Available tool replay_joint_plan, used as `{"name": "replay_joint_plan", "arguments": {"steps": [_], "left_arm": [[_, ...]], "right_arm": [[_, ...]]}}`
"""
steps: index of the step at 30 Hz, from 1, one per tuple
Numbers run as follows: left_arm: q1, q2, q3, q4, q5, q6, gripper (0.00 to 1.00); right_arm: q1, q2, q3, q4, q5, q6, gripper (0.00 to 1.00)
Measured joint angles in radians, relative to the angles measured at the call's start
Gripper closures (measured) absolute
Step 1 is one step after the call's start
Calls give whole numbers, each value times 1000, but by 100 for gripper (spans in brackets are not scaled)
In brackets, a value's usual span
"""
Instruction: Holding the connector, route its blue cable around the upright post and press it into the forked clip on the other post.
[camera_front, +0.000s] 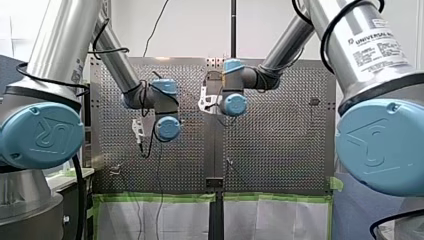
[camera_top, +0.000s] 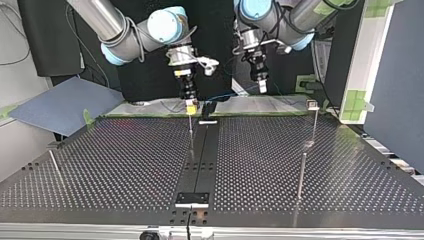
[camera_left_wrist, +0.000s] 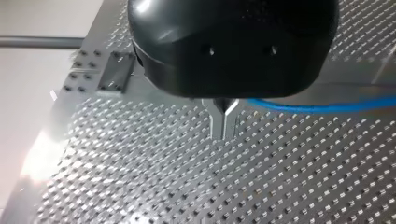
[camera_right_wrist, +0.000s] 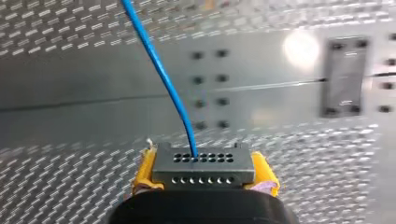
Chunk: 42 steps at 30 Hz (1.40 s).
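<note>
Our right gripper (camera_right_wrist: 204, 179) clamps the connector (camera_right_wrist: 204, 169) between yellow pads (camera_right_wrist: 145, 170). Its blue cable (camera_right_wrist: 161, 74), thin and limp, trails to our left gripper (camera_left_wrist: 223, 133), apparently pinched there. We hold the rigid connector and, apparently, the floppy wire.

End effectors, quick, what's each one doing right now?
Left end effector: closed, apparently pinching the blue cable.
Right end effector: closed on the connector.
</note>
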Motion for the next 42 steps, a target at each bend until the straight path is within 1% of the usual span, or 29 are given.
{"name": "replay_joint_plan", "arguments": {"steps": [3,8,10,14,19,22,27,28,29,31,34,35,39,40,42], "left_arm": [[24,27,1,-24,9,-12,98],[73,78,2,-74,22,-27,98],[93,98,4,-94,33,-34,98],[128,132,21,-129,61,-41,98],[169,174,59,-170,99,-45,98],[196,201,85,-197,108,-52,98],[237,244,129,-240,110,-72,98],[245,255,140,-252,110,-76,98],[249,264,149,-260,109,-78,95],[256,284,169,-280,105,-82,95],[263,312,197,-308,103,-83,95],[265,320,205,-316,103,-83,93],[273,355,240,-351,104,-84,93],[277,365,250,-361,105,-84,90],[283,378,266,-378,108,-84,90]], "right_arm": [[-4,-28,-17,3,-28,11,100],[-6,-75,-42,8,-76,21,100],[-7,-88,-52,7,-94,31,100],[-7,-96,-77,8,-130,46,100],[-8,-97,-112,19,-176,52,100],[-8,-97,-131,24,-205,55,100],[-9,-96,-165,42,-252,58,100],[-9,-96,-172,47,-257,59,100],[-10,-96,-179,51,-262,59,100],[-11,-96,-193,59,-268,59,100],[-13,-96,-209,68,-273,59,100],[-13,-96,-212,70,-274,59,100],[-14,-96,-230,78,-279,59,100],[-14,-96,-233,79,-281,59,100],[-14,-96,-238,81,-283,59,100]]}}
